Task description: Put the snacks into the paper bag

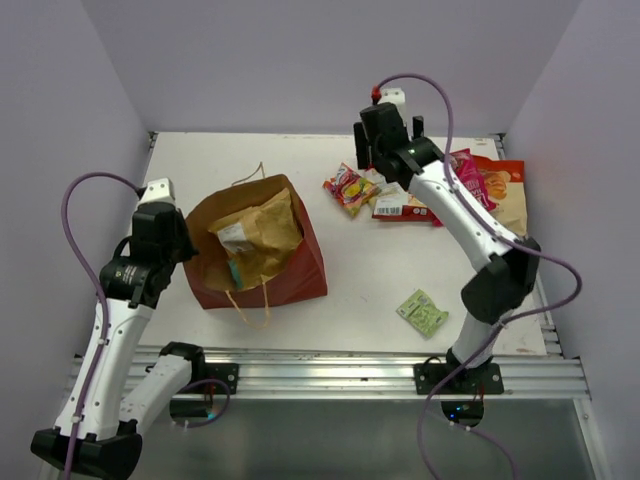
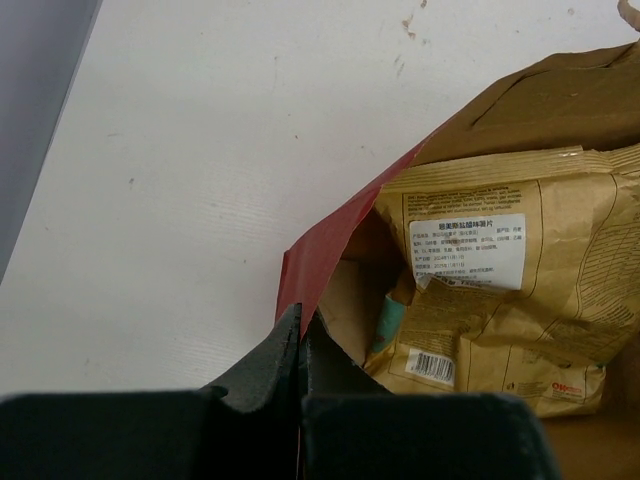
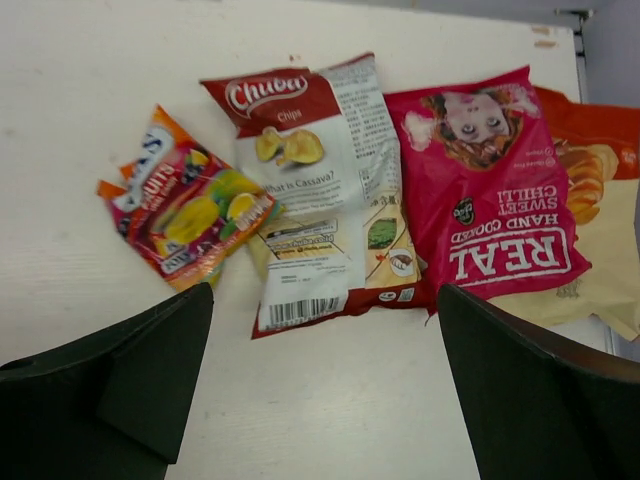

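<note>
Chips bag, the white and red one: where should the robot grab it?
Probably its near barcode end, from straight above: the chips bag lies flat, the pink bag and orange packet crowd its sides, and that end is free, nearest the open right gripper.

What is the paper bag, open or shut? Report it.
Open: the paper bag gapes wide, showing a tan pouch inside; the left end effector pinches its rim.

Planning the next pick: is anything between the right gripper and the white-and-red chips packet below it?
Nothing visible: the right gripper hangs open directly over the chips packet. The pink packet and the fruit packet lie against its sides, so a finger might catch one. The left gripper is shut on the paper bag rim.
</note>
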### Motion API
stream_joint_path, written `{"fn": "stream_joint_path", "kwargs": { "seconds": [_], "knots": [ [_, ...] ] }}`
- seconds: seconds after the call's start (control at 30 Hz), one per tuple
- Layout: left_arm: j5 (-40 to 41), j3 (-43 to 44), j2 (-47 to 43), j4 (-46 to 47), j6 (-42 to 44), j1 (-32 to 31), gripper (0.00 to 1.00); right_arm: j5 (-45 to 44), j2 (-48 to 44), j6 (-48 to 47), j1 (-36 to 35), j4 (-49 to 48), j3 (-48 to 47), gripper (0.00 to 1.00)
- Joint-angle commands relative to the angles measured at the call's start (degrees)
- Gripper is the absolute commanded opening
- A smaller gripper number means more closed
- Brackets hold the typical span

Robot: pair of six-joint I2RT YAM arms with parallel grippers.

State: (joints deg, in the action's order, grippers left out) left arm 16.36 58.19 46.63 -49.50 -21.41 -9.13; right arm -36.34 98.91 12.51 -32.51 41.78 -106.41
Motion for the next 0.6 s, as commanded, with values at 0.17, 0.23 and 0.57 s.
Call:
{"fn": "stream_joint_path", "kwargs": {
  "seconds": [0.17,0.23,0.57],
  "knots": [
    [2.4,2.8,1.1,-0.3,1.5,0.1,0.00,3.6,17.8,-3.7,6.0,-0.6,-0.1,0.98],
    [2.7,3.1,1.1,-0.8,1.5,0.0,0.00,3.7,20.1,-3.5,7.5,-0.3,-0.2,0.98],
    [4.4,3.6,2.1,-0.9,1.5,0.1,0.00,2.8,23.8,-1.6,9.6,1.4,9.4,0.84]
  ]
}}
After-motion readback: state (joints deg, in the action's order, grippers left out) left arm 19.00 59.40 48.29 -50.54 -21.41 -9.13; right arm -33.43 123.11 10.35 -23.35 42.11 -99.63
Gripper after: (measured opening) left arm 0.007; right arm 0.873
